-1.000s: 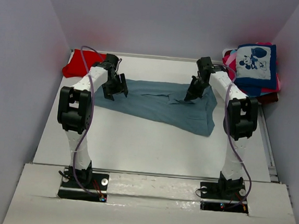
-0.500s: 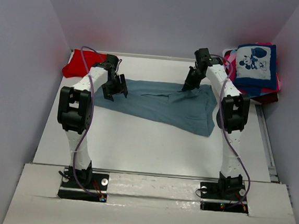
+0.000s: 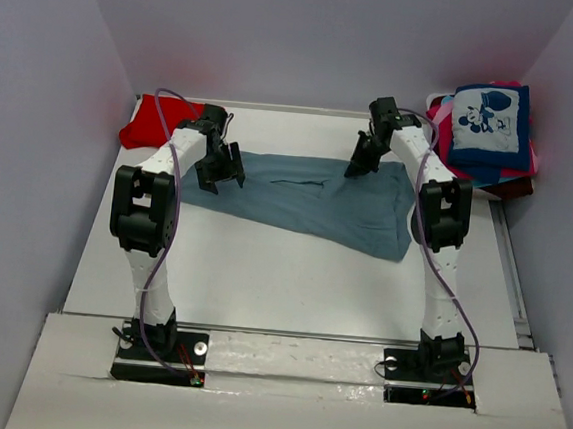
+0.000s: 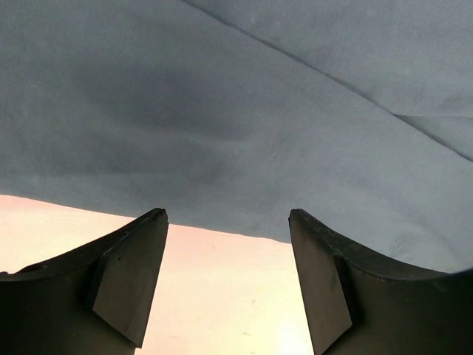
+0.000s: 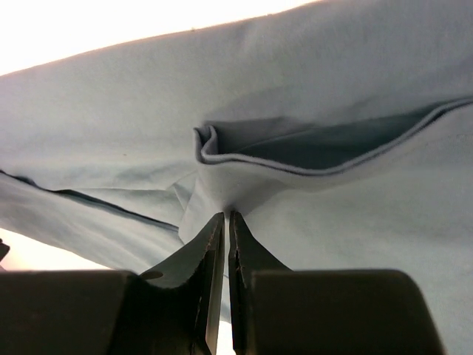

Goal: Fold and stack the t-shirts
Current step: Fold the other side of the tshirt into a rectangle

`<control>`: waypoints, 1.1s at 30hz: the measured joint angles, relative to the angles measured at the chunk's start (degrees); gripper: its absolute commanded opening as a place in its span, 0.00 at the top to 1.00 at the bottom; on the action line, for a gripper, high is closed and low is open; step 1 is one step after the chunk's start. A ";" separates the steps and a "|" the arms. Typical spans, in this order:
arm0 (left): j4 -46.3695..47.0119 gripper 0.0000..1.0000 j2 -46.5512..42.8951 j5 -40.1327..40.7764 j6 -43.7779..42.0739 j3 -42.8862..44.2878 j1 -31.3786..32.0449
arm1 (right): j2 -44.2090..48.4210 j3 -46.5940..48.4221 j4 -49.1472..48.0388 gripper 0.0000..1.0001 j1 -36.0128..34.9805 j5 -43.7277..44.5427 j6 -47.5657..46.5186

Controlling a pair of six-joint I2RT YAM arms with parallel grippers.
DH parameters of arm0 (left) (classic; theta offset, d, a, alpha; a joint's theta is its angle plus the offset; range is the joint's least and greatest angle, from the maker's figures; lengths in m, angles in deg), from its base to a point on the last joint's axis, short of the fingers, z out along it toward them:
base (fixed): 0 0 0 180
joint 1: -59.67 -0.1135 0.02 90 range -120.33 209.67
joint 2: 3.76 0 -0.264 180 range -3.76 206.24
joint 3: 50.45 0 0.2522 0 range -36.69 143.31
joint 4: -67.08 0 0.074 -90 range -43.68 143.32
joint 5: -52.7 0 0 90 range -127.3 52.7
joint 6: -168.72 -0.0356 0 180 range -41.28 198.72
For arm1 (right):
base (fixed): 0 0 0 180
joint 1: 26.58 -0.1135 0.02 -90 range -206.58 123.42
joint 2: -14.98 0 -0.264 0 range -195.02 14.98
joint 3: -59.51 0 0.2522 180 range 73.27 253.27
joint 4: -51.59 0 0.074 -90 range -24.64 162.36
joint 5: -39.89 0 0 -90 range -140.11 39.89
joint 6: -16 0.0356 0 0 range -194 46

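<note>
The grey-blue t-shirt [image 3: 313,202] is spread flat on the table [image 3: 261,273]. A fold near its far edge is pinched in the closed right gripper [image 5: 226,222]; the left gripper [image 4: 228,218] is held wide apart over its left edge, nothing grasped

Your left arm [image 3: 151,268] and right arm [image 3: 443,288] are a matched pair: white tubular links joined by bulky black joint housings [image 3: 143,207]. A thin purple cable [image 3: 173,230] runs loose along the outside of each arm and loops clear near the wrist. Each arm sits on a black rectangular base plate [image 3: 159,357] with bright round fasteners and small coloured indicator lights at its front edge. The left gripper [image 4: 228,216] has matte black, wedge-shaped fingers [image 4: 126,277] with flat inner faces. The right gripper [image 5: 227,216] has the same black fingers, tapering to thin tips.
</note>
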 measured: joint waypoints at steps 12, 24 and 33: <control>-0.04 0.22 -0.07 0.09 -0.15 -0.35 0.15 | -0.96 1.75 -1.42 0.63 0.00 -1.51 -0.85; -3.02 0.22 1.62 4.96 -2.14 5.66 0.42 | 18.34 -23.34 -2.93 0.54 0.00 -0.85 -0.13; -4.70 0.22 9.77 8.52 -2.32 18.25 0.42 | 30.27 -35.85 -4.61 0.54 0.00 -0.96 1.18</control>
